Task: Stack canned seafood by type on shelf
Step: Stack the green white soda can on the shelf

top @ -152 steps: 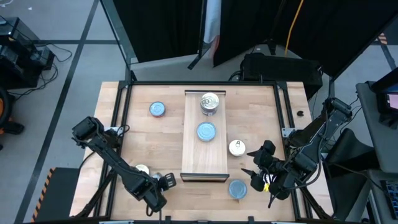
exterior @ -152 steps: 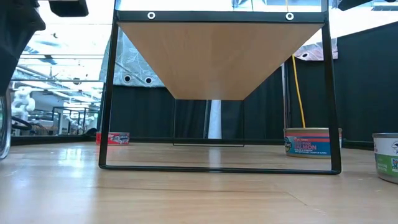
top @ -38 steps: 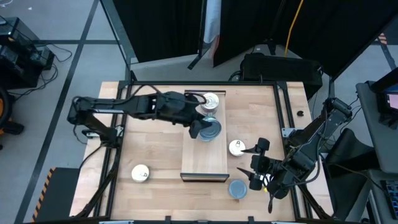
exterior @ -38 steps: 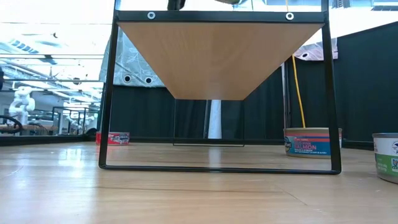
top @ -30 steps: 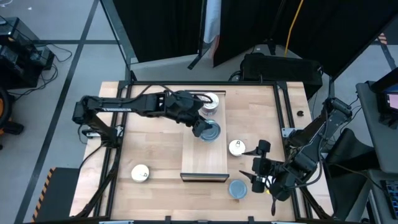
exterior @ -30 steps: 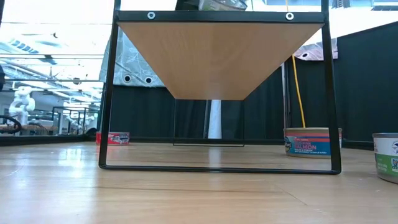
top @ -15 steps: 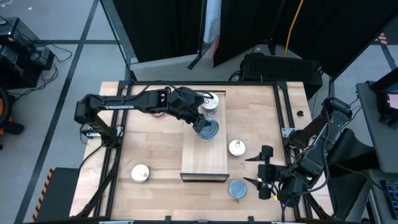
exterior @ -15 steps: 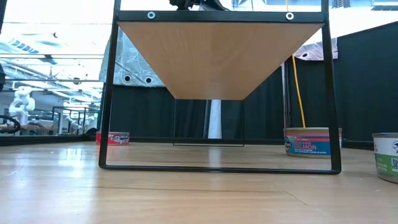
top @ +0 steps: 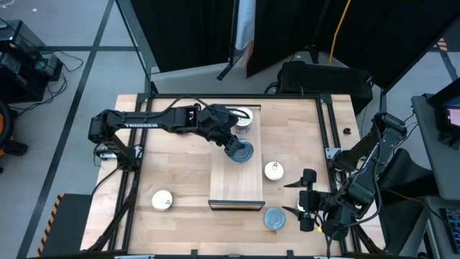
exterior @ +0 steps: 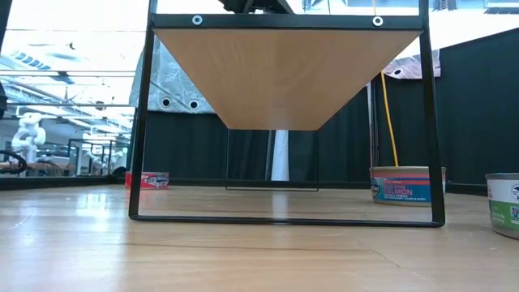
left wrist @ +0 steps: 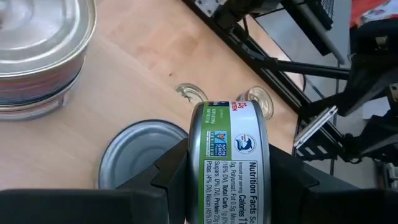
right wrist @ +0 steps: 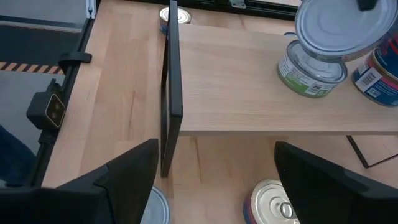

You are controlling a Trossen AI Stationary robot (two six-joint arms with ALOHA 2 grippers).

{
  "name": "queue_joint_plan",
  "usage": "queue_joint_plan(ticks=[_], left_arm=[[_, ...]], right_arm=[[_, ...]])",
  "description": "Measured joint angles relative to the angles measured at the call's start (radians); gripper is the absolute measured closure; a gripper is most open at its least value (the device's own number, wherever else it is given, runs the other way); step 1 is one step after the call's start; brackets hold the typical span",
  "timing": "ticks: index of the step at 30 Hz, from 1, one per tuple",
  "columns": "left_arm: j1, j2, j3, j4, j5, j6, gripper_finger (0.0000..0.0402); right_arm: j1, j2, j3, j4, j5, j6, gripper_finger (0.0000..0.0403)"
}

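Two arms work the table: left end effector (left wrist: 230, 180) pinches a green-labelled can (left wrist: 231, 158) above another on the shelf (top: 230, 180); right end effector (top: 305, 205) hangs spread near a blue-topped can (top: 274, 219).

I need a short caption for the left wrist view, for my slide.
Left gripper holds a green-labelled can above a blue-topped can on the shelf.

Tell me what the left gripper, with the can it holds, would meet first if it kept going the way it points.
Most likely the blue-topped can standing on the shelf: the left gripper holds its can just above it, though the gap between them is unclear.
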Motion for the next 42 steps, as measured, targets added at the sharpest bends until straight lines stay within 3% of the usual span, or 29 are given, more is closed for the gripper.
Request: queue_joint_plan(ticks=[21, 33, 42], left_arm=[[0.006, 0.010, 0.000, -0.069, -0.046, 0.000, 0.0241], [0.006, 0.010, 0.000, -0.074, -0.087, 0.001, 0.0181], [0.006, 0.010, 0.000, -0.085, -0.098, 0.001, 0.0173]], right_arm=[[0.000, 0.000, 0.000, 0.001, -0.024, 0.007, 0.0090], [0.000, 0.000, 0.000, 0.001, -0.026, 0.008, 0.0090], [0.000, 0.000, 0.000, 0.001, -0.026, 0.008, 0.0090]])
